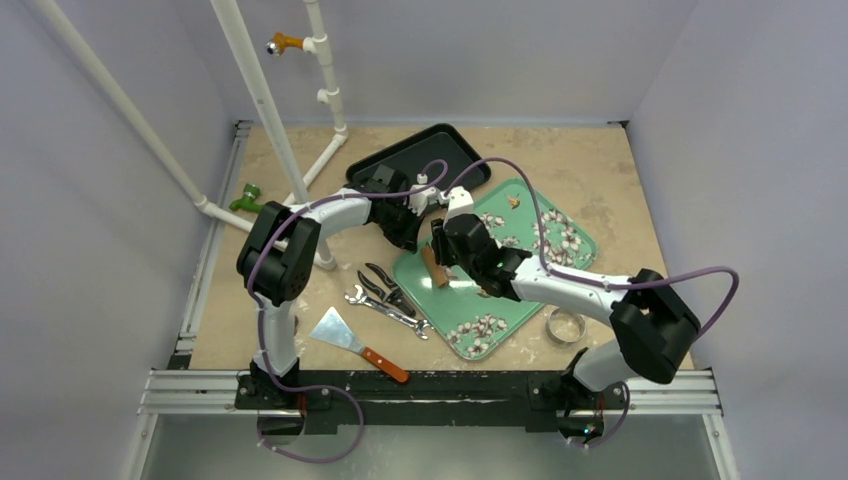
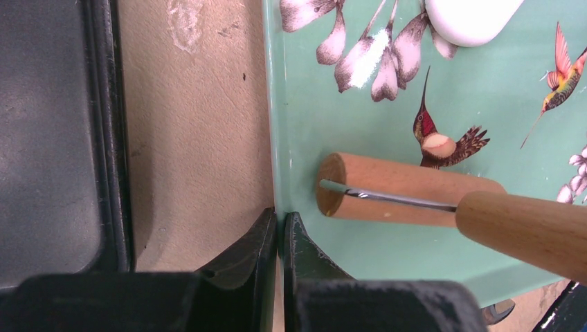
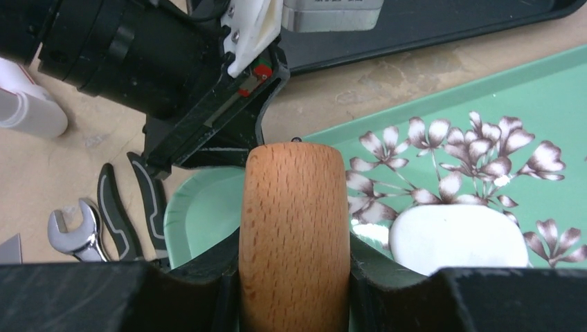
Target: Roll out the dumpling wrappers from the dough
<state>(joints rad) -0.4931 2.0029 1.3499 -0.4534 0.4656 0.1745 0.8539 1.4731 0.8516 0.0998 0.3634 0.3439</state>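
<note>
The dough (image 3: 457,238) is one smooth, matte white slab with rounded corners, closer to a soft pillow shape than a circle. It still looks fairly thick. It's lying flat on the mint-green tray (image 1: 465,300) among the printed blossoms and hummingbirds, just past the right hand and clear of the roller, not touching it.

The right hand (image 3: 294,277) is clamped around the wooden handle (image 3: 294,228) of a small pastry roller, with a finger pressed against each side. A thin metal rod links that handle to the wooden roller barrel (image 2: 408,190), which is on the tray near its edge.

The left hand (image 2: 280,235) is squeezed fully together right on the tray's rim, and the rim's edge runs into the seam between its fingers.

The table (image 1: 600,170) is a mottled beige top with a pale smear near the tray. A black tray (image 1: 420,155) sits behind the green one. In front of the green tray there are pliers (image 1: 385,285), a wrench (image 1: 385,310) and a scraper (image 1: 350,338) with a reddish handle. A shiny metal ring (image 1: 565,325) is on the table by the tray's near right side. White pipes (image 1: 260,100) run up on the left, and the walls (image 1: 500,50) around are plain pale lavender.
</note>
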